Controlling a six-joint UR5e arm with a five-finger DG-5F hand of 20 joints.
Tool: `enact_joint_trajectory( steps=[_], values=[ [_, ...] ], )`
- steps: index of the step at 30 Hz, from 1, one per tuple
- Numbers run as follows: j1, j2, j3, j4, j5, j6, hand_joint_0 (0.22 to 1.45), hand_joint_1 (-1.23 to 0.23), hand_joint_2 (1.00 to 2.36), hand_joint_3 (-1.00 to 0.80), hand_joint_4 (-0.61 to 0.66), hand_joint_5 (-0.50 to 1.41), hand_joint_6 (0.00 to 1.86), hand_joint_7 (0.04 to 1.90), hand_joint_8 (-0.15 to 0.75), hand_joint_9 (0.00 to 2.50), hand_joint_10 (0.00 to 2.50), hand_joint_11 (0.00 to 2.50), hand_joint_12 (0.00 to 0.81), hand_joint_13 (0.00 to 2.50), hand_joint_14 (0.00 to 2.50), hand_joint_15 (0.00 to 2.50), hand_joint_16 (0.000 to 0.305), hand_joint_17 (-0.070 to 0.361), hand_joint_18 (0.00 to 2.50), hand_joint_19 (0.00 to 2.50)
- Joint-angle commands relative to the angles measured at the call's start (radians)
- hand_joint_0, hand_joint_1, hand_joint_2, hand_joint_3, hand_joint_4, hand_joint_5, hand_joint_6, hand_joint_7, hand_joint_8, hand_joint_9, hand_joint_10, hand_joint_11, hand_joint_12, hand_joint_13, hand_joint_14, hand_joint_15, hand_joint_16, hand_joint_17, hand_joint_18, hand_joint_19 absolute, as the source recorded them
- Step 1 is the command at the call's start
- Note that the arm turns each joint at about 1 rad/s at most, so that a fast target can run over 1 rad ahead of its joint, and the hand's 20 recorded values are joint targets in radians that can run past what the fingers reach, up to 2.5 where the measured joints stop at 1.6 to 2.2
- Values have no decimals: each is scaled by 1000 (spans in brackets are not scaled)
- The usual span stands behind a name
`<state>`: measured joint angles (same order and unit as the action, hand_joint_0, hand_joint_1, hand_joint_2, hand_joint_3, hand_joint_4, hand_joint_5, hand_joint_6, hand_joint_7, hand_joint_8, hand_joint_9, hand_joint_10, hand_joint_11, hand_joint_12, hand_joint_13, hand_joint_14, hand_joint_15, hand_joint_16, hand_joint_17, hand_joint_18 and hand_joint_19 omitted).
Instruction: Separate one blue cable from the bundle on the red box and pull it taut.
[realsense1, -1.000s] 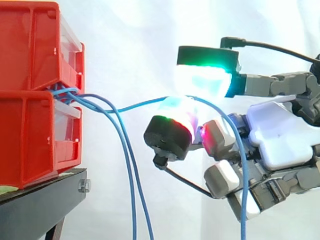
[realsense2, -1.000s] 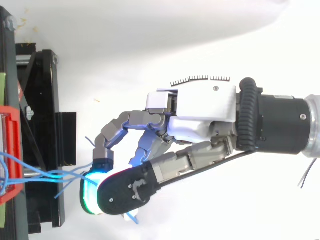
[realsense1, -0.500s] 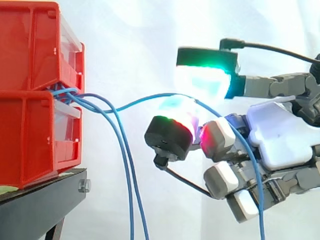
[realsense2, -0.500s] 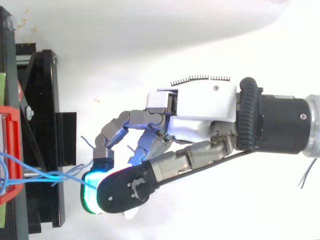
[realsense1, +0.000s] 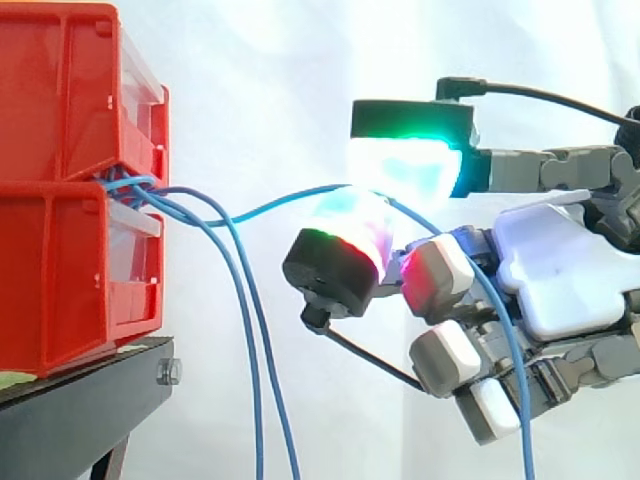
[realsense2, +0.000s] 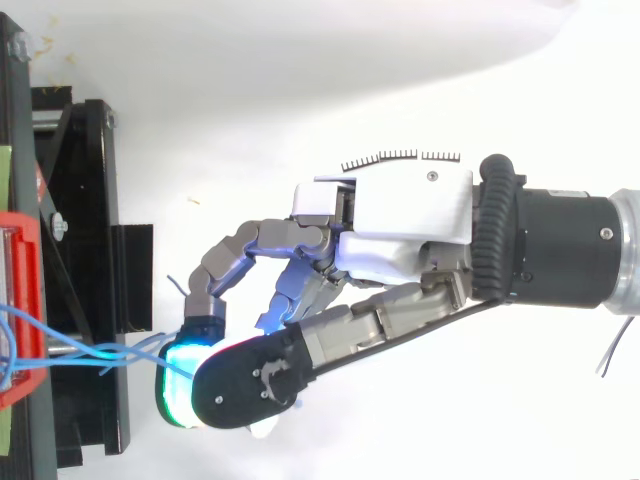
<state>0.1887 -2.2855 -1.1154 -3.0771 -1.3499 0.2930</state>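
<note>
Two stacked red boxes stand on a black stand at the left, and a bundle of blue cables comes out between them. One blue cable runs rightward from the bundle to my hand, where it is pinched between a green-glowing fingertip above and a red-green glowing pad below. Past the pinch the cable drops down in front of the palm. Two other blue cables hang down loose. In the top view the hand reaches left toward the red box.
The black stand carries the boxes and its frame runs along the left of the top view. A white curtain hangs behind. Open space lies under the hand and between it and the boxes.
The lower pad has shifted slightly left and up. The hanging end of the held cable has swung right. The two loose cables swayed a little to the left.
</note>
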Motion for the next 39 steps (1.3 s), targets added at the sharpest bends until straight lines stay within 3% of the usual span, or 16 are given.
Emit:
enact_joint_trajectory(
  steps=[1,8,20,30,39],
  values=[
    [0,0,0,0,0,0,524,-618,1012,-308,18,-135,935,779,195,1119,22,668,359,919,29,687,41,92,832,621],
    [0,0,0,0,0,-2,481,-552,1000,-500,68,-135,913,852,214,1118,21,660,376,917,28,685,45,101,845,605],
    [0,0,-1,0,0,-5,481,-728,1000,-500,84,-126,934,806,204,1141,21,684,365,944,27,676,43,96,888,579],
    [0,0,-1,1,0,-8,617,-749,1000,-500,2,-112,936,887,172,1167,23,692,333,952,27,687,36,81,879,610],
    [0,0,0,-2,2,-8,630,-804,1014,-329,-34,-98,944,911,167,1168,23,683,333,956,28,691,36,81,881,610]
  ],
)
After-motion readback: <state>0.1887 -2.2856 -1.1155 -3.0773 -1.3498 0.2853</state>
